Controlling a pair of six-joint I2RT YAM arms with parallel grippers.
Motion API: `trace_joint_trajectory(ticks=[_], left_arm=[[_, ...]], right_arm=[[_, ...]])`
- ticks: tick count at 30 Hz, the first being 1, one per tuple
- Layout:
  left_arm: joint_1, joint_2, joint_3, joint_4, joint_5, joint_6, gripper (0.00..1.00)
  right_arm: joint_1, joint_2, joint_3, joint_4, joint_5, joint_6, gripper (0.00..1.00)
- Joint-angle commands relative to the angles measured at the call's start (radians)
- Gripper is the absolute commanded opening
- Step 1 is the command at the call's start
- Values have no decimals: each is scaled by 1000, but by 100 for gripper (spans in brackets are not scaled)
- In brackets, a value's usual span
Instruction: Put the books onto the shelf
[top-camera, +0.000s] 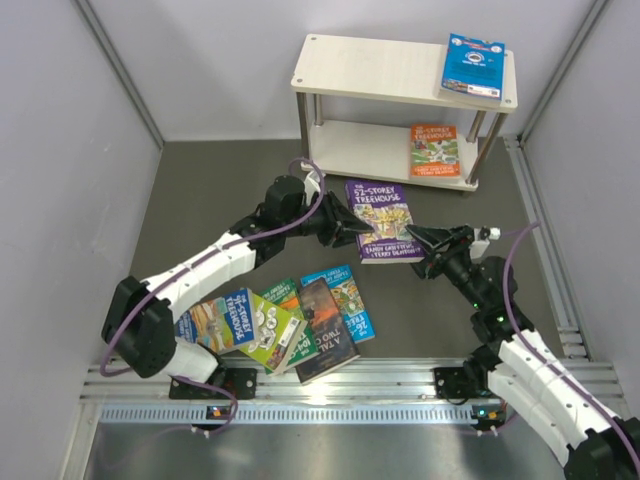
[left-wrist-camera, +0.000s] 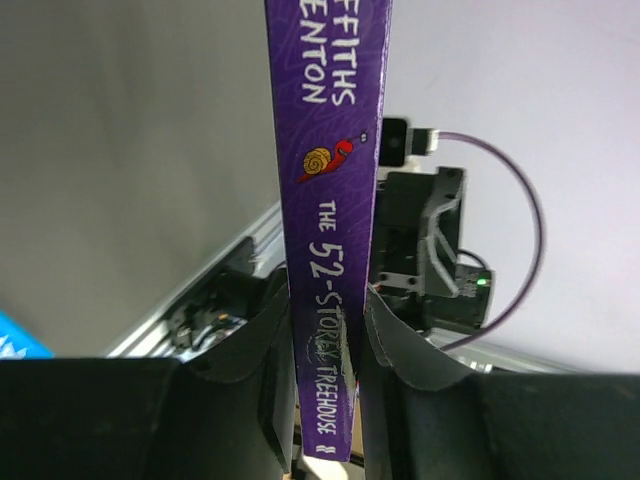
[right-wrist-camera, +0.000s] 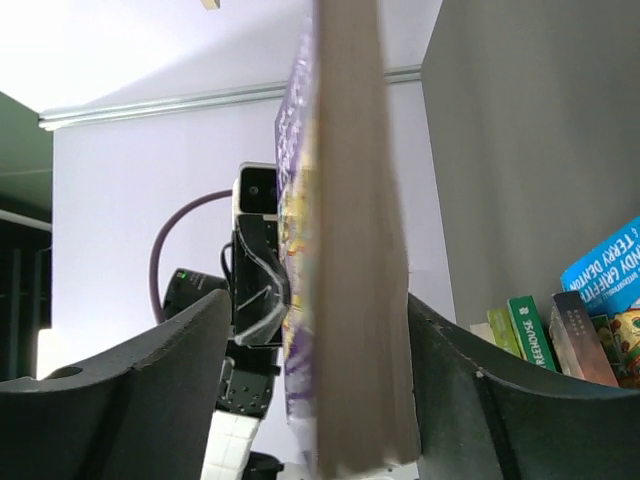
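A purple "52-Storey Treehouse" book (top-camera: 381, 218) hangs above the table in front of the shelf (top-camera: 380, 68). My left gripper (top-camera: 356, 228) is shut on its spine side; in the left wrist view both pads press the purple spine (left-wrist-camera: 330, 150). My right gripper (top-camera: 424, 244) straddles the book's opposite page edge (right-wrist-camera: 355, 300). Its jaws are open, with a gap on the left side and the right finger (right-wrist-camera: 450, 380) close against the pages. A blue book (top-camera: 472, 65) lies on the shelf's top board, and an orange one (top-camera: 435, 150) on the lower board. Several more books (top-camera: 290, 320) lie piled near the left arm's base.
The shelf stands at the back right on silver posts (top-camera: 318, 125). Grey walls close in the left, right and back. A metal rail (top-camera: 330, 385) runs along the near edge by the arm bases. The pile's spines (right-wrist-camera: 560, 335) show at the right wrist view's lower right.
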Motion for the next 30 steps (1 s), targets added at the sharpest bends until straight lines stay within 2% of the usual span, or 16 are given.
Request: trace_joint_trajectory(ticks=[1,8,13,18,19,20,22,25,30], left_arm=[[-6,-52,53,-98,16,121,0],[-5,-50,59,-140,8,164,0],[-11,-41,68,-160,8,188,0],[-31,-4,120,-192,18,234,0],[-40,17,149,-209,19,245,0],[-43,28,164,-223,18,257,0],[-54,56,195,-258,18,288,0],[-54,79,217,-302,10,325,0],[-52,145,299,-408,-13,424,0]], right_arm=[[-15,1,49,42,-28,-22,63],[-19,-7,63,-7,-51,-49,37],[-21,45,95,-4,-103,-80,34],[-21,151,233,-188,-249,-287,25],[-21,177,274,-222,-263,-320,21],[-21,184,288,-249,-272,-375,11],[-21,173,308,-340,-254,-416,0],[-28,153,310,-417,-223,-465,0],[-39,216,354,-493,-288,-572,0]])
